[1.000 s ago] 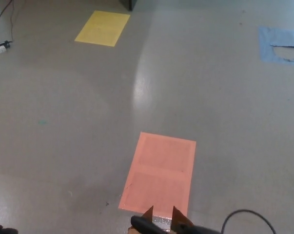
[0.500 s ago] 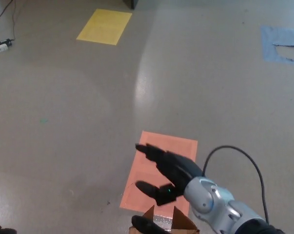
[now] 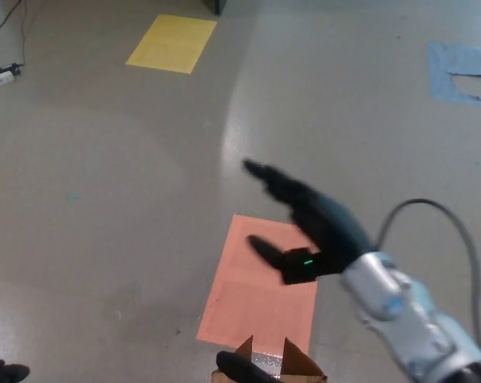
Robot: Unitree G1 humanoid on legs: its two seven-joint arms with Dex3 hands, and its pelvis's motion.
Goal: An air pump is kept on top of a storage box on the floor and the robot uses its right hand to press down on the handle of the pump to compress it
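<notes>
Pump handle (image 3: pixel 244 369) above grey floor (image 3: pixel 128 175).

Right hand (image 3: pixel 316 227): matte black, thick rounded fingers (image 3: pixel 266 175), separate thumb (image 3: pixel 264 249), blocky black section at palm base. Small green light (image 3: pixel 309 262) seen lit on that section. Wrist housing (image 3: pixel 380 287) silver-grey, glossy, rounded, with faint blue reflection. Forearm (image 3: pixel 431 339) clad in same silver-grey shell, segmented, seams visible between panels. Black cable (image 3: pixel 431 207) looped in arc above wrist and forearm. Left hand (image 3: pixel 2 372): only small black rounded part shown at bottom edge.
</notes>
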